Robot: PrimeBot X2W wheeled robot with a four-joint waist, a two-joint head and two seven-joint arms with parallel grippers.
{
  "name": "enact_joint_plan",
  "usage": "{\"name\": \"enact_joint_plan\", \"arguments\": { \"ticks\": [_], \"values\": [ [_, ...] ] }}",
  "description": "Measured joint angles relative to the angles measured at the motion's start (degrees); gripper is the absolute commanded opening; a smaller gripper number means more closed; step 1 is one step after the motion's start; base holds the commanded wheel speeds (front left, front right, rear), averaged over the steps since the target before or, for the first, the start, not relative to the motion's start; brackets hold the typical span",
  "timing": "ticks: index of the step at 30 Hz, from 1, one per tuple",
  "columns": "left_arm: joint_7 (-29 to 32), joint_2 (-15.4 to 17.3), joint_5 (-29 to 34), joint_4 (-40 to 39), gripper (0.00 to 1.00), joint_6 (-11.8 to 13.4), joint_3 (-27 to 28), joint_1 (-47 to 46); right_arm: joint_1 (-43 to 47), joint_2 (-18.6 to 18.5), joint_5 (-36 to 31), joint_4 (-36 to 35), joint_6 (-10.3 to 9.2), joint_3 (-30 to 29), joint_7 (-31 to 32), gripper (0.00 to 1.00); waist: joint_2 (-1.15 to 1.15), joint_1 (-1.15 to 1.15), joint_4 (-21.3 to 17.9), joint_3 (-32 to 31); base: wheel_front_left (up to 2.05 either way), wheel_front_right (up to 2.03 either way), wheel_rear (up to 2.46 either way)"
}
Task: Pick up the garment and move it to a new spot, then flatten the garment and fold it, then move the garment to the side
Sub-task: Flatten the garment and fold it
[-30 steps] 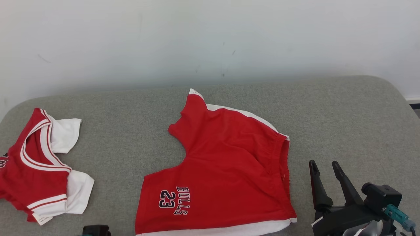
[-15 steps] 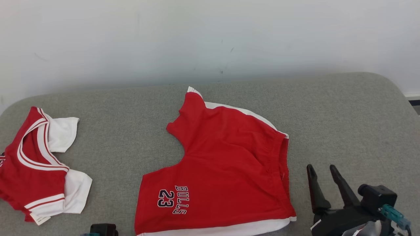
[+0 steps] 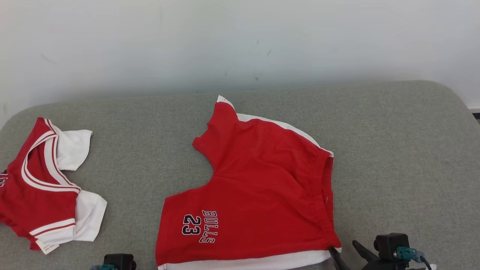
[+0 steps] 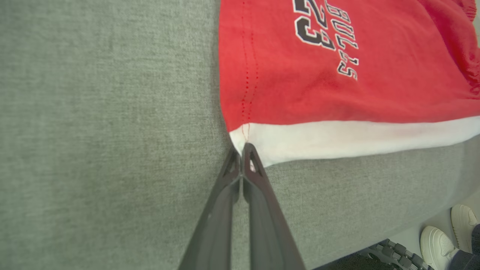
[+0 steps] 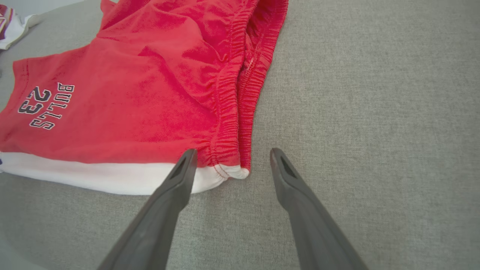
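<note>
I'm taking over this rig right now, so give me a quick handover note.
Left hand: shut at the near white-hem corner of the red shorts; grip unclear.
Right hand: open, straddling the waistband corner.
Shorts lie on the grey cushion; jersey far left.
Done: nothing lifted.
Left: pick up, move, flatten, fold, set aside.

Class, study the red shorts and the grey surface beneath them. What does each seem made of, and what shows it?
Red shorts: soft matte knit cloth, possibly cotton or a blend; it creases and the stitched waistband gathers. Grey surface: matte, flecked woven upholstery fabric, probably over padding, judging by its rounded corners.
</note>
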Motion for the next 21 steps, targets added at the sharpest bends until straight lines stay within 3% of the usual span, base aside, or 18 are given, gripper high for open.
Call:
{"name": "enact_joint_plan", "arguments": {
  "ticks": [16,18,21],
  "values": [
    [-0.34,-0.09,-0.47,0.14,0.00,-0.15,-0.05,-1.02,-2.52,-1.66,0.01,-0.59,-0.36,0.99,8.82,0.98,0.00,0.00,0.05,1.34,0.00,0.00,0.00],
    [-0.36,-0.13,-0.47,0.14,0.00,-0.32,-0.04,-1.08,-2.97,-1.86,0.01,-0.47,-0.35,1.33,9.67,0.91,0.00,0.00,0.15,1.49,0.00,0.00,0.00],
    [-0.41,-0.14,-0.48,0.15,0.00,-0.57,-0.01,-1.16,-3.35,-1.90,0.00,-0.46,-0.32,1.72,10.94,0.71,0.01,0.00,0.32,1.67,0.00,0.00,0.00]
  ]
}}
